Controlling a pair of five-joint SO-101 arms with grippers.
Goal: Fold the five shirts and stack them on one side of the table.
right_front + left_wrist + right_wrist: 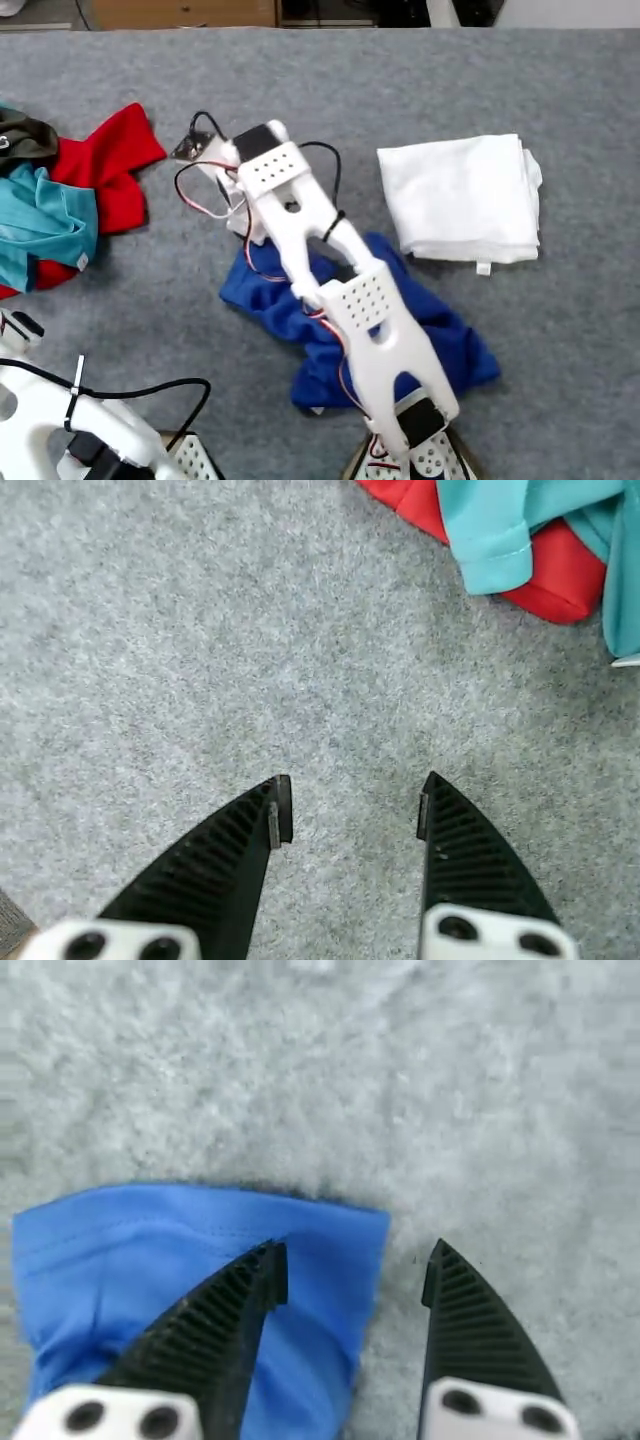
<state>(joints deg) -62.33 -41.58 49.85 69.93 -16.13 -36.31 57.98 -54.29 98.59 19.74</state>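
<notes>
Nearest the arm bases, the left gripper (355,810) hangs over bare grey table cover (520,80), its fingers partly open and holding nothing. Just beyond it in its wrist view lie an edge of the teal shirt (500,530) and the red shirt (560,575) beneath it. In the middle of the table the blue shirt (450,345) lies crumpled and unfolded, with the right arm stretched across it. The right gripper (355,1275) is partly open and empty at that shirt's far edge, one finger above the blue cloth, the other above grey cover. Farther back on the right side sits the white shirt (460,195), folded into a neat rectangle. At the left edge, the teal shirt (40,225) overlaps the red shirt (120,160), with a dark garment (22,135) touching them.
</notes>
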